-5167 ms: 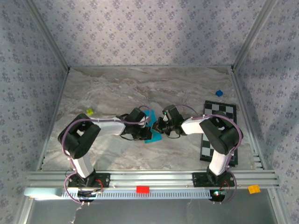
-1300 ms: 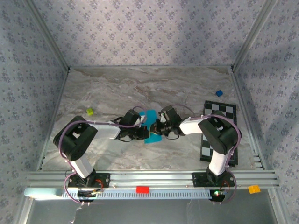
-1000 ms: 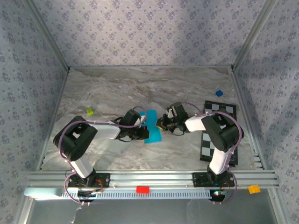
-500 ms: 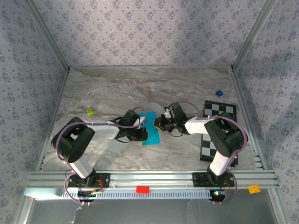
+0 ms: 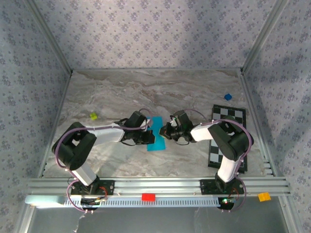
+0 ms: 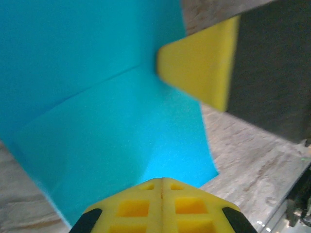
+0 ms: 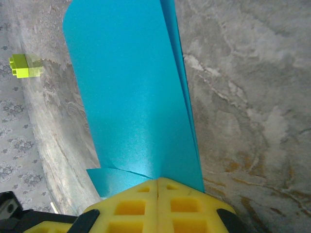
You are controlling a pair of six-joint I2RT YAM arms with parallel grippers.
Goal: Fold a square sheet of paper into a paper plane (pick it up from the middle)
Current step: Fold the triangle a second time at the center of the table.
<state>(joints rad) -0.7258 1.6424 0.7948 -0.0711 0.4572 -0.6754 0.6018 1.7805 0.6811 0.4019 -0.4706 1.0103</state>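
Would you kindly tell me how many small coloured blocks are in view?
4: lime block left on the table, blue block far right, red block on the front rail, orange block near its right end. Others may be hidden.

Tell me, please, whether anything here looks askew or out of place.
The folded paper looks askew: its layers do not line up, a lower one peeking out along one long edge. A stray lime block lies farther left.

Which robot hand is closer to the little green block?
Left. The left gripper is at the paper edge facing the green block; the right gripper is at the opposite edge.
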